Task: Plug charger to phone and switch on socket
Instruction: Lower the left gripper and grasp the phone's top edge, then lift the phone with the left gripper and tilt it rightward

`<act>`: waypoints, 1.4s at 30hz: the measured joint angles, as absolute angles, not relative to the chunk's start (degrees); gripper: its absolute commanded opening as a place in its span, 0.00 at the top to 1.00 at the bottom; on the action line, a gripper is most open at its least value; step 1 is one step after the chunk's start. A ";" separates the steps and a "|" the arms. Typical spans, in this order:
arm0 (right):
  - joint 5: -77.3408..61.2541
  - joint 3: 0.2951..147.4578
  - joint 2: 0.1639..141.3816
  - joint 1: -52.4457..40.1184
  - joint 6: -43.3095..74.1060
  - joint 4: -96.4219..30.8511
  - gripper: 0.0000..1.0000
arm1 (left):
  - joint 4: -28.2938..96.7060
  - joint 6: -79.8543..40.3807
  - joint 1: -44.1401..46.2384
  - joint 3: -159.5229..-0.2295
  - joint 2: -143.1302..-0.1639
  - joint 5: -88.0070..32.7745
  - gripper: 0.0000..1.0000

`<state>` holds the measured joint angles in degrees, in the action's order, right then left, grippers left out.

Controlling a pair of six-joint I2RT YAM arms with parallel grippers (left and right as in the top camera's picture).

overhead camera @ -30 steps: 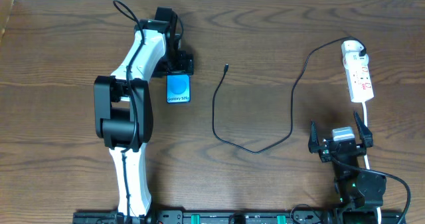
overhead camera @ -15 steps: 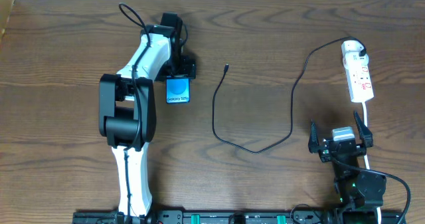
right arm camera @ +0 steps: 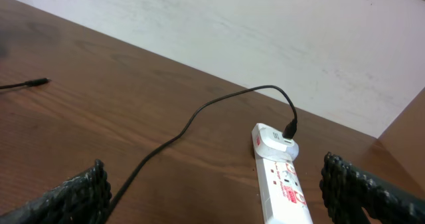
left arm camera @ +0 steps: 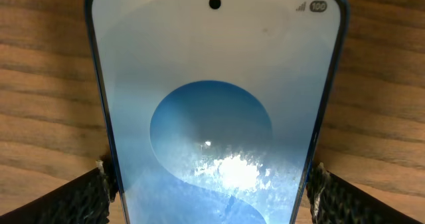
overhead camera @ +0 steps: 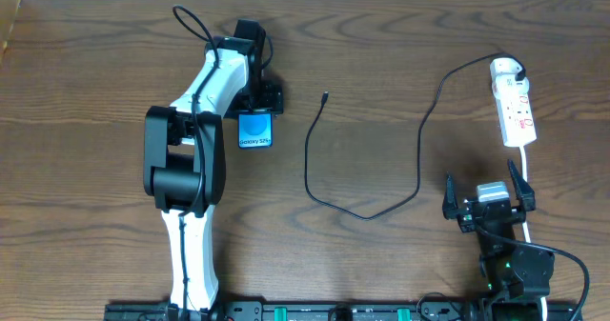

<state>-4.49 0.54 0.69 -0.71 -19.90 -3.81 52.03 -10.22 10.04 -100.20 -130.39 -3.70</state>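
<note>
The phone (overhead camera: 255, 132) lies flat on the table with its blue screen up, and it fills the left wrist view (left arm camera: 212, 104). My left gripper (overhead camera: 255, 100) is over its far end, open; one finger (left arm camera: 80, 197) stands on each side, close beside the long edges. The charger, a black cable (overhead camera: 372, 213), curves across the table from its loose tip (overhead camera: 325, 96) to a white plug (overhead camera: 505, 70) in the socket (overhead camera: 517, 111). My right gripper (overhead camera: 484, 190) is open near the front edge, facing the socket (right arm camera: 282, 184) and plug (right arm camera: 272, 139).
The socket's white cord (overhead camera: 527, 159) runs toward the front past the right gripper. A pale wall (right arm camera: 265, 31) borders the table's far edge. Bare wood (overhead camera: 95, 64) lies left of the left arm and between the phone and the cable.
The left arm has shifted slightly to the right and settled lower over the phone's far end. The right arm, cable and socket have not moved.
</note>
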 measured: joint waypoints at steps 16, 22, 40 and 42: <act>-4.49 0.54 0.69 -0.71 -19.90 -3.81 0.01 | 52.53 -10.92 10.22 -100.20 -130.30 -3.70 0.28; -4.49 0.54 0.69 -0.71 -19.90 -3.81 0.01 | 52.53 -10.92 10.24 -100.20 -130.28 -3.70 0.28; -4.49 0.54 0.69 -0.71 -19.90 -3.81 0.01 | 52.56 -10.94 10.37 -98.24 -127.70 -4.67 0.29; -4.49 0.54 0.69 -0.71 -19.90 -3.81 0.01 | 52.58 -10.94 10.41 -98.10 -126.74 -4.80 0.29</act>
<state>-4.49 0.54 0.69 -0.71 -19.90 -3.81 52.58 -10.94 10.41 -98.10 -126.74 -4.80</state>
